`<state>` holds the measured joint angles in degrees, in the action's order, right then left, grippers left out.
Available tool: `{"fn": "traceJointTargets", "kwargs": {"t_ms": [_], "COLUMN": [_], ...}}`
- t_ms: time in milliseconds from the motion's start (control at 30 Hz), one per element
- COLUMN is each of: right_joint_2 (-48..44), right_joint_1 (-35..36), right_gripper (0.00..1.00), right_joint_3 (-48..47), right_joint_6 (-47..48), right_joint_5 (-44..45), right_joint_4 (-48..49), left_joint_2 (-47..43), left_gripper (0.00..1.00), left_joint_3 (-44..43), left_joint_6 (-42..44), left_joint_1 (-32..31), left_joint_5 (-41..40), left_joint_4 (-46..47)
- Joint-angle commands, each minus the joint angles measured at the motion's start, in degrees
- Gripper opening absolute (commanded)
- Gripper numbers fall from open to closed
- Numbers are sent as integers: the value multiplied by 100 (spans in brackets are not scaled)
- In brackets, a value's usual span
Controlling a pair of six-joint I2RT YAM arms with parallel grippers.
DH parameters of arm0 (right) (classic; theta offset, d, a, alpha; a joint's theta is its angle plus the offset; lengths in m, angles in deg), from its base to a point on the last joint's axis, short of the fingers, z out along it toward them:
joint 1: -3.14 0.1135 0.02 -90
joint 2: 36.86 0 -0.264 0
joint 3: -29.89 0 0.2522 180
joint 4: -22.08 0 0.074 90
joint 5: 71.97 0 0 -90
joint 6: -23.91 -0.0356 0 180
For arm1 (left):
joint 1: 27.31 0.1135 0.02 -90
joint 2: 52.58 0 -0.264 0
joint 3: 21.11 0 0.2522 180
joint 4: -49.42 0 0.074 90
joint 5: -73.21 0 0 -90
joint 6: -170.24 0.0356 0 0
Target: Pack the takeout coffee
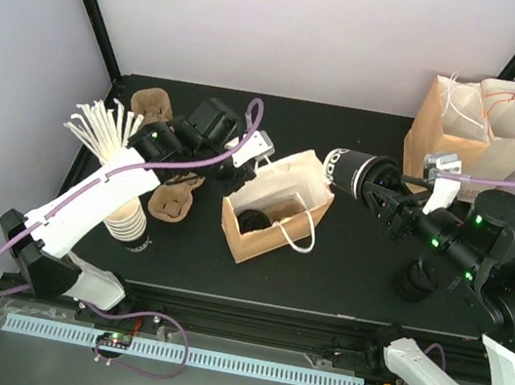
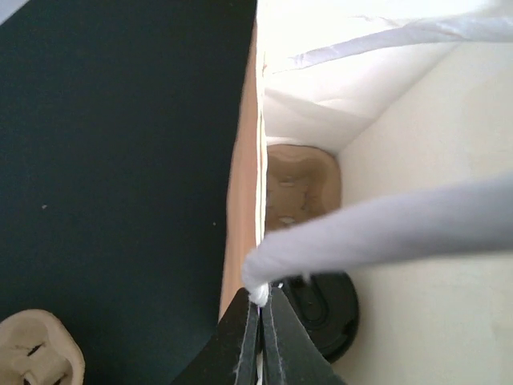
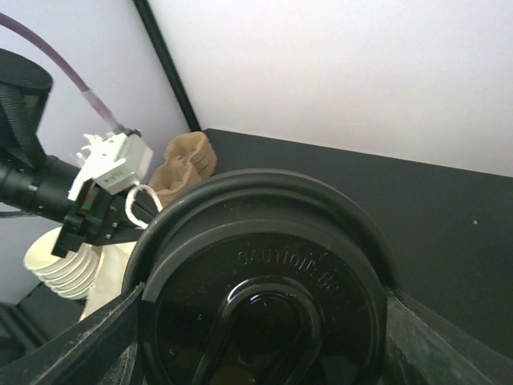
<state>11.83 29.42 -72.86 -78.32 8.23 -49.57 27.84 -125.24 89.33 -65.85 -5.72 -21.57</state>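
Takeout coffee (image 1: 345,171) is hanging in the air right of centre in the overhead view. The right gripper (image 1: 369,186) is clamping the cup's sides. The cup is lying sideways, its base facing the open paper bag (image 1: 281,197) just to its left, its black lid facing the right gripper.

The left gripper (image 2: 260,321) is pinching shut on the bag's rim beside a white handle (image 2: 385,233), at the bag's upper left corner in the overhead view. Dark tabletop (image 1: 344,266) is showing uncovered below the bag and between the bag and the right arm.

Inside the bag a brown carrier (image 2: 296,188) is sitting on the bottom, and a second black lid (image 2: 325,309) is taking up its near end. Left of the bag a loose carrier (image 1: 174,200) is lying near a stack of lidless white cups (image 1: 129,221). A fan of white sticks (image 1: 100,127) is spreading above the stack. Spare paper bags (image 1: 472,125) are standing in the upper right, behind the right arm. A dark object (image 1: 416,278) under that arm is too hidden to identify.

The left wrist view and the overhead view are looking down into the bag. In the right wrist view the lid is filling the lower frame between both fingers (image 3: 72,353), hiding most of the bag.
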Motion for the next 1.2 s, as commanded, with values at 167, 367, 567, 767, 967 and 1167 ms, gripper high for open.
{"fn": "traceJointTargets", "kwargs": {"t_ms": [167,367,567,767,967,1167], "right_joint_2": [-377,-518,-390,20,267,80], "right_joint_1": [8,8,13,317,1397,2420], "right_gripper": [38,36,34,32,31,29], "right_joint_3": [562,1508,2161,2128,2113,2791], "right_joint_6": [62,108,160,258,35,-373], "right_joint_5": [-1326,-1705,-1626,-1041,-36,1024], "right_joint_4": [748,1200,1292,677,341,659], "left_joint_2": [-667,-919,-1057,-1152,-1341,-1653], "left_gripper": [2,2,2,2,2,2], "left_joint_3": [725,1119,1483,1568,1699,2176], "left_joint_6": [225,230,287,312,455,661], "left_joint_1": [-342,-406,-426,-435,-593,-963], "left_joint_5": [-274,-273,-271,-402,-759,-822], "left_joint_4": [970,1263,1618,1769,2086,2566]}}
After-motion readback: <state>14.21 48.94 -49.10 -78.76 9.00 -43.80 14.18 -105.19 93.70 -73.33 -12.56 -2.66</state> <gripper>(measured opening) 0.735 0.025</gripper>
